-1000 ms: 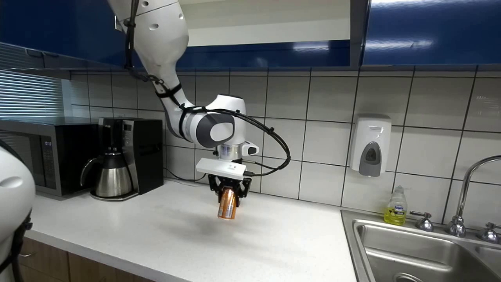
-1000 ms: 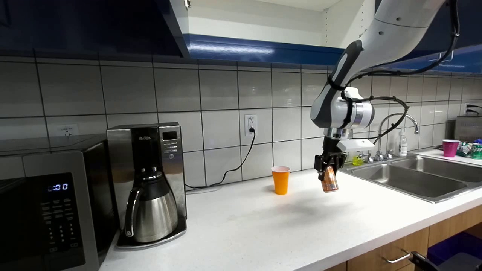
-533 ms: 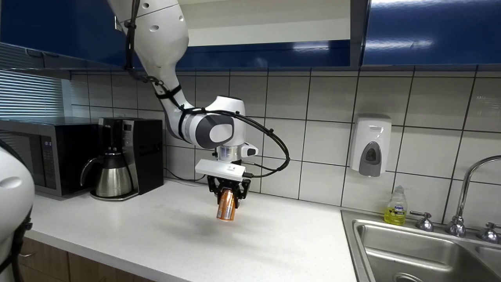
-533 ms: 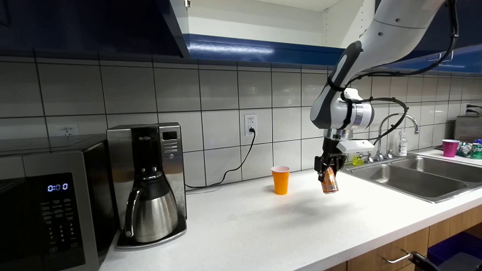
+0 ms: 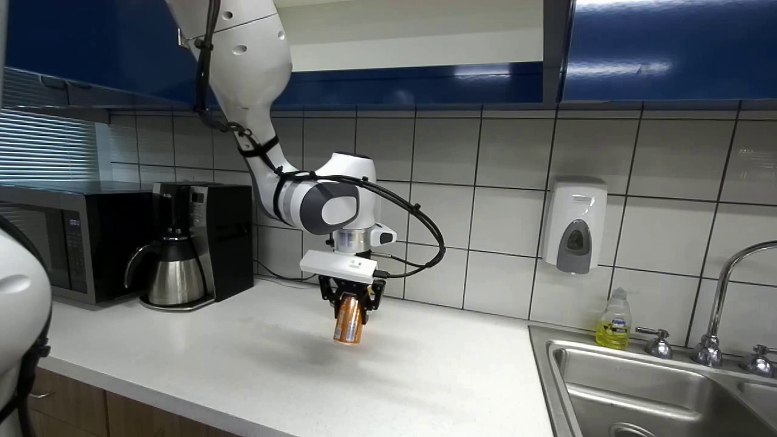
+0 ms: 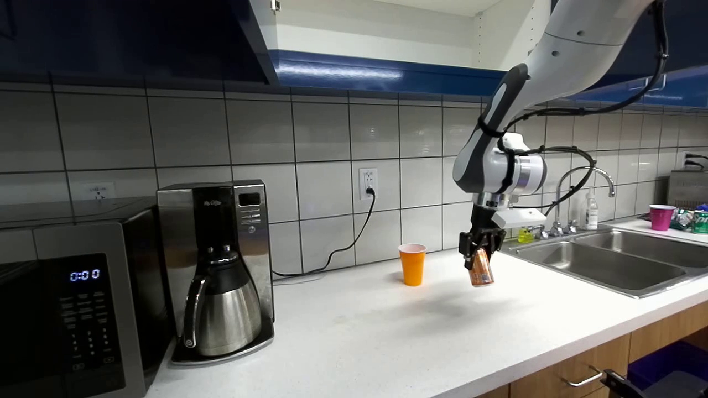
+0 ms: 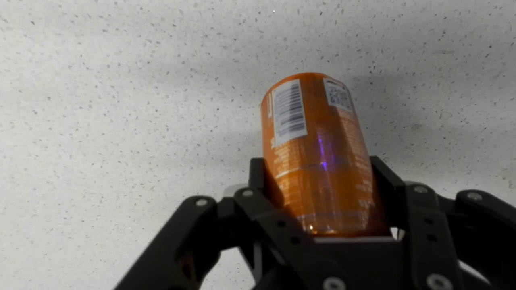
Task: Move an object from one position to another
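The can (image 7: 318, 161) looks like glossy metal, fingers (image 7: 393, 193) pretty matt, bench (image 7: 121, 121) smooth — and that sink (image 6: 603, 262) at the can's 3 o'clock in an exterior view? Satiny steel, looks like.

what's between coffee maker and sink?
An orange cup, an orange can gripped at a tilt by the tool, and a power cord; all show in an exterior view.

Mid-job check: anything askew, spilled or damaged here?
The orange can is askew: in both exterior views it leans between the fingers rather than hanging upright above the counter. Faint smudges mark the counter in the wrist view. I see no clear spill or dent.
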`<action>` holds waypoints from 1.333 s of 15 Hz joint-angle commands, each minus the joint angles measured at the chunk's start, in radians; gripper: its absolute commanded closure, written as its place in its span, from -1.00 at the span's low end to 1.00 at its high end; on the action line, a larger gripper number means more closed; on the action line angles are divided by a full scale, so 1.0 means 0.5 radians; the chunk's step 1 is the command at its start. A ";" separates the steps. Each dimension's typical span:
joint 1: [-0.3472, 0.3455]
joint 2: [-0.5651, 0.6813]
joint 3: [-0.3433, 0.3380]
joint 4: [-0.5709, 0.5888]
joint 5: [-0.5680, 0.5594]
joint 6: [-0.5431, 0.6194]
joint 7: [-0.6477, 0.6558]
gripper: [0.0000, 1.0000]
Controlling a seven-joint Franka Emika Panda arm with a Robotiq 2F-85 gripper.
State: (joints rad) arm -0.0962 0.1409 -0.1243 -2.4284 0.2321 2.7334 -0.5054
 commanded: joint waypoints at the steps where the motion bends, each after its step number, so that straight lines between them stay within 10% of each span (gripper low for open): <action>1: -0.081 0.018 0.106 -0.007 0.053 0.111 -0.046 0.24; 20: -0.235 0.512 0.372 0.137 0.269 0.738 -0.056 0.24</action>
State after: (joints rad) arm -0.1753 0.3631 0.0197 -2.3820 0.3420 3.0619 -0.5071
